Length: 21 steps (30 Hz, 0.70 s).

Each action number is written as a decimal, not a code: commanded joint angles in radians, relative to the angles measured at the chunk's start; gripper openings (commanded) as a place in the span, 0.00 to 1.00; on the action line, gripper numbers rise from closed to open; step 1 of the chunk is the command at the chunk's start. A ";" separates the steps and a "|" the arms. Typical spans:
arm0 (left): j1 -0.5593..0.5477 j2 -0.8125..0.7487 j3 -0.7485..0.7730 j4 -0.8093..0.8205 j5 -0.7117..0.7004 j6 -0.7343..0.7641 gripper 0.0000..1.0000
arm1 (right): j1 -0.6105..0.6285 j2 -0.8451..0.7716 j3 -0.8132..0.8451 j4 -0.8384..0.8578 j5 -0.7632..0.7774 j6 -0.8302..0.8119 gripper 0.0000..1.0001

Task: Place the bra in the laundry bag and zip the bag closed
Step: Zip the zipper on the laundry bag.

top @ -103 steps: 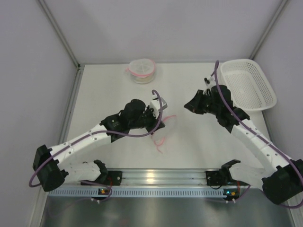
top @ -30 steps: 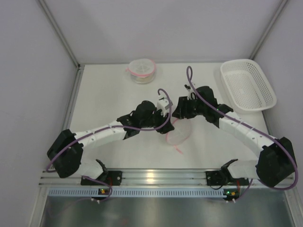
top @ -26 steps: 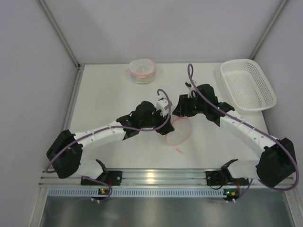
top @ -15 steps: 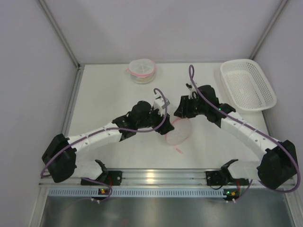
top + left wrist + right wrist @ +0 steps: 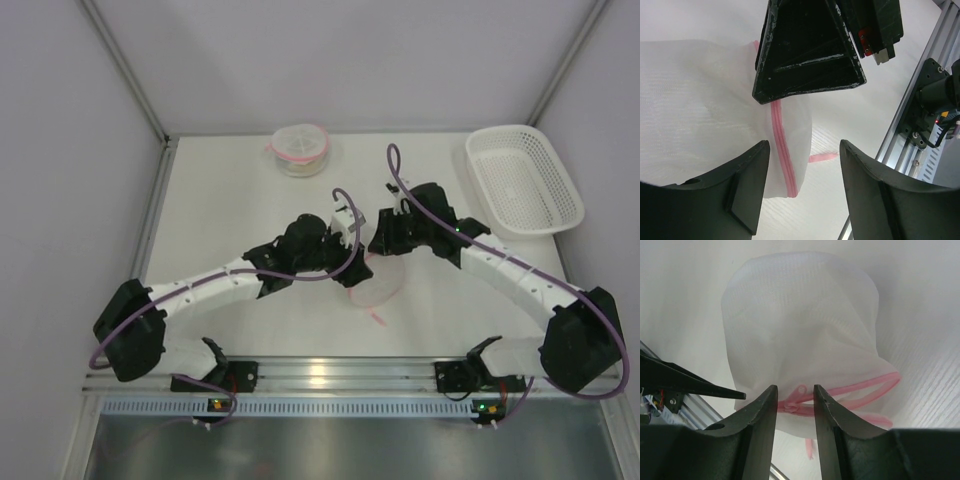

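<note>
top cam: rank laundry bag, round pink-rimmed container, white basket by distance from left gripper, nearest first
1. laundry bag: table centre, right at the left gripper.
2. round pink-rimmed container: back edge, left of centre.
3. white basket: back right corner, clearly farthest.

No writing, label, brand, number or sign can be read in any of the three views.
</note>
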 commanded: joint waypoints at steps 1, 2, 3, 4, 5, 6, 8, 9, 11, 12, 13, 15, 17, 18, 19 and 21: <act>-0.010 0.016 0.043 0.021 -0.004 0.013 0.64 | 0.016 -0.009 0.036 -0.020 0.017 -0.025 0.35; -0.010 0.021 0.045 0.021 -0.008 0.013 0.64 | 0.018 -0.009 0.037 -0.026 0.020 -0.025 0.32; -0.011 0.024 0.043 0.021 -0.014 0.010 0.64 | 0.018 -0.011 0.040 -0.028 0.021 -0.027 0.29; -0.011 0.025 0.043 0.021 -0.018 0.008 0.64 | 0.018 -0.011 0.040 -0.031 0.023 -0.030 0.27; -0.011 0.028 0.042 0.021 -0.021 0.008 0.64 | 0.019 -0.011 0.040 -0.032 0.026 -0.032 0.24; -0.011 0.028 0.040 0.021 -0.024 0.007 0.64 | 0.019 -0.009 0.039 -0.035 0.026 -0.032 0.22; -0.011 0.028 0.039 0.021 -0.026 0.005 0.64 | 0.021 -0.008 0.039 -0.036 0.024 -0.033 0.13; -0.011 0.031 0.039 0.020 -0.029 0.004 0.64 | 0.022 -0.008 0.039 -0.036 0.026 -0.035 0.10; -0.011 0.035 0.037 0.021 -0.034 0.002 0.64 | 0.022 -0.012 0.040 -0.031 0.027 -0.030 0.00; -0.011 0.035 0.037 0.021 -0.040 0.001 0.64 | 0.024 -0.014 0.040 -0.031 0.030 -0.030 0.00; -0.011 0.038 0.040 0.020 -0.044 -0.001 0.64 | 0.024 -0.017 0.040 -0.029 0.038 -0.029 0.00; -0.011 0.048 0.054 0.003 -0.051 -0.008 0.64 | 0.024 -0.031 0.039 -0.028 0.050 -0.021 0.00; -0.013 0.054 0.062 -0.002 -0.052 -0.008 0.64 | 0.024 -0.042 0.036 -0.026 0.073 -0.015 0.00; -0.014 0.058 0.062 -0.002 -0.055 -0.008 0.64 | 0.024 -0.055 0.034 -0.020 0.093 -0.010 0.00; -0.014 0.062 0.060 -0.002 -0.055 -0.007 0.64 | 0.022 -0.068 0.031 -0.016 0.107 -0.004 0.00; -0.016 0.073 0.062 -0.005 -0.055 -0.008 0.63 | 0.024 -0.094 0.027 -0.005 0.133 0.008 0.00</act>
